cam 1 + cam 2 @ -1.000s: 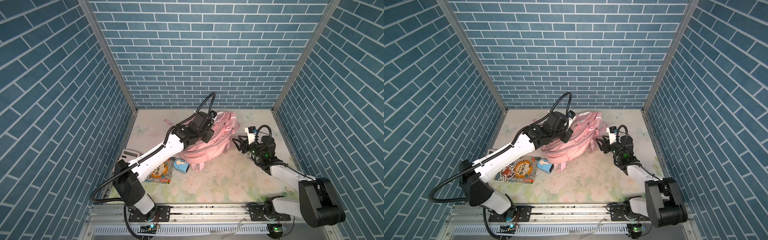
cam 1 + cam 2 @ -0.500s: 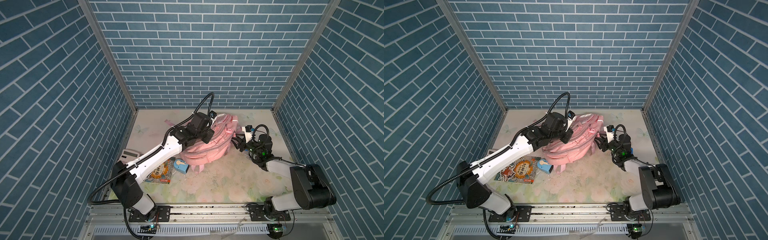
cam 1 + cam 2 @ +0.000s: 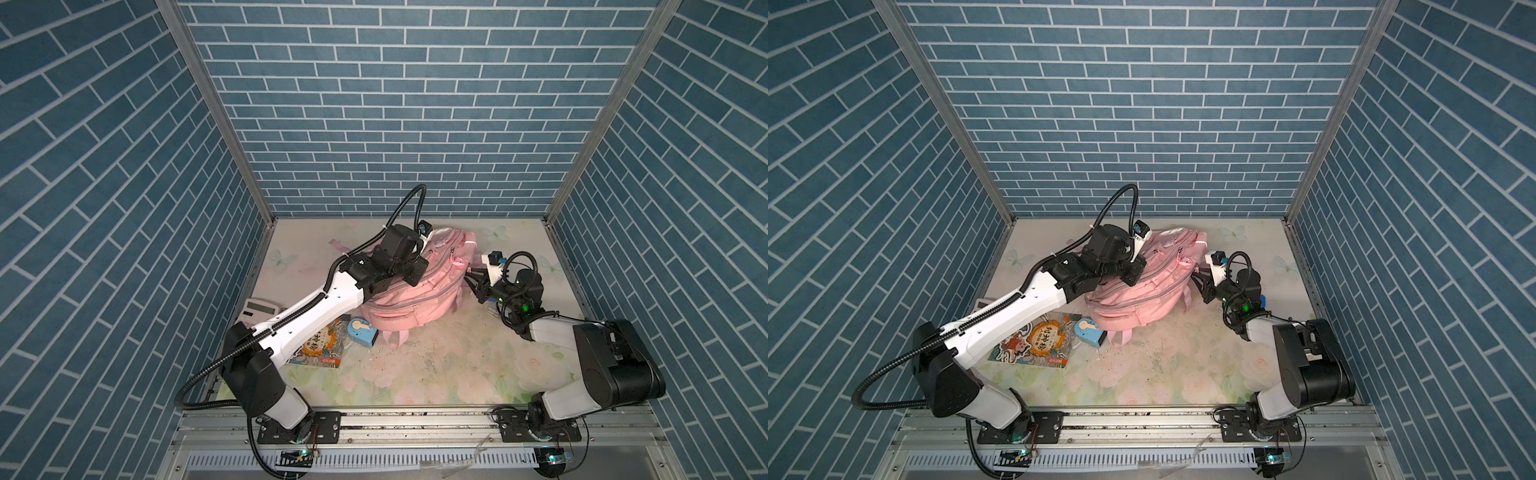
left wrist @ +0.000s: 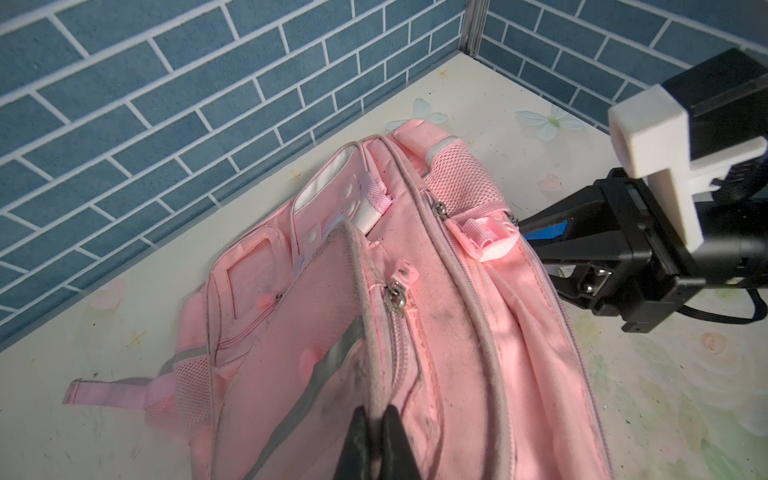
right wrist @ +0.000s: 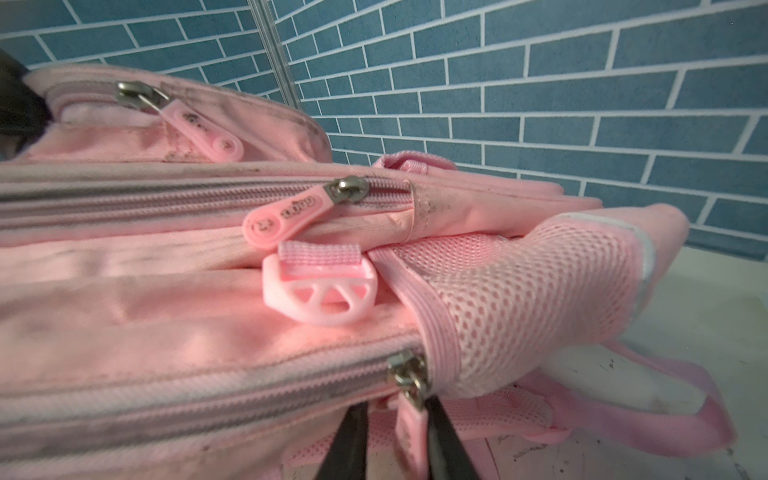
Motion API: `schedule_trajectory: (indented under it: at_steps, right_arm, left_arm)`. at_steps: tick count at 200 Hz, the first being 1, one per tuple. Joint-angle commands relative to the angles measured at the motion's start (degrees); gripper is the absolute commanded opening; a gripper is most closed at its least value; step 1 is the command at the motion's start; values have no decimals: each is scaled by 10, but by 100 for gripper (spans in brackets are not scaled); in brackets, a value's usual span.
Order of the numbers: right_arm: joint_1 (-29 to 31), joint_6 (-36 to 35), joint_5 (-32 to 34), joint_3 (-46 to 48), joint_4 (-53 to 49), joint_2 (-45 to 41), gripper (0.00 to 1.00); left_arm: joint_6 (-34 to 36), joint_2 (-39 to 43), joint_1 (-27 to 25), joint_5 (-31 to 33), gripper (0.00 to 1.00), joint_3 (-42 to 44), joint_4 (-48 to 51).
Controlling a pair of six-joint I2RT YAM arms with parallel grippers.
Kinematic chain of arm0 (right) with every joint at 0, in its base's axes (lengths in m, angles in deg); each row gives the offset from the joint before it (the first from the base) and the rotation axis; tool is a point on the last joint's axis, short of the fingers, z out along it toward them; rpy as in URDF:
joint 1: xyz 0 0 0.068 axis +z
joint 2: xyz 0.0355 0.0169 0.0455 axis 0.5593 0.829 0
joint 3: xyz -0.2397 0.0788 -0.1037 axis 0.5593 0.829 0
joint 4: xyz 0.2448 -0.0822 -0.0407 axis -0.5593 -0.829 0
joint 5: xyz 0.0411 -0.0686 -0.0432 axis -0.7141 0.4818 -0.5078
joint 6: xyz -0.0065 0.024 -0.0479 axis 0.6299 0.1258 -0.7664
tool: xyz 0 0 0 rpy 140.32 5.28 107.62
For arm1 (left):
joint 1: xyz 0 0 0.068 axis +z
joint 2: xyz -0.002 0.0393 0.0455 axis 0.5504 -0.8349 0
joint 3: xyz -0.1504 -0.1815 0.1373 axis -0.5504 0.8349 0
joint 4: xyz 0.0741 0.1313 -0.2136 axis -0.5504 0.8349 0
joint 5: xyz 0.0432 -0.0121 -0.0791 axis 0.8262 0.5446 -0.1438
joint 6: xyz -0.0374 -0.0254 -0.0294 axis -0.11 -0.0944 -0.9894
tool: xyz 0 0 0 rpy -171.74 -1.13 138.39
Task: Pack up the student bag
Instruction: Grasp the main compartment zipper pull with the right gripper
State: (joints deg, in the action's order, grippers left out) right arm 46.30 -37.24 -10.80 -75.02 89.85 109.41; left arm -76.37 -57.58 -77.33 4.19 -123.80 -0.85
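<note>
the student bag (image 3: 419, 299) lies slumped on the flowered tabletop (image 3: 457, 374), past its middle and nearer the back wall (image 3: 395, 124) than the front rail. nearest to us a picture book (image 3: 1034, 338) lies flat under the left arm, and a small blue gadget (image 3: 360, 330) sits just beside its far corner, close against the bag's near edge. a little farther, by the left wall, a pale calculator (image 3: 262, 309) shows partly from under that arm. then comes the bag itself: the left claw (image 4: 376, 415) is clenched on the grey-piped rim (image 4: 365, 299) of a front pocket, the fabric pinched between its two dark fingers. the right claw (image 5: 395, 403) is at the bag's right side, its fingers close on either side of a pink zip pull (image 5: 411, 432) that hangs from a slider next to the mesh side pocket (image 5: 519, 299); we cannot tell whether they pinch it or only flank it. just beyond the pull we see a pale pink buckle (image 5: 320, 295). farthest off, a clear window patch (image 4: 253, 270) sits on the part of the bag nearest the back wall, and one pink strap (image 4: 108, 392) lies flat on the tabletop beside it.
</note>
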Motion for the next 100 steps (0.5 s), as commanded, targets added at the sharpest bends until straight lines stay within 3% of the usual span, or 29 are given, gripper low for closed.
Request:
schedule_trajectory:
  at_steps: [1,35,61,100]
  right_arm:
    - [-2,-24,-22,6,34,0,15]
    - [0,-15,-12,-9,-46,-15,0]
    - [20,-46,5,-18,-130,-49,0]
    - [96,-122,63,-42,-297,-120,0]
  left_arm:
    - [-16,28,10,11,0,-12,-75]
    - [-48,10,12,24,0,-24,-66]
    - [-88,-2,15,42,0,-25,-79]
    - [-134,-27,16,60,0,-32,-87]
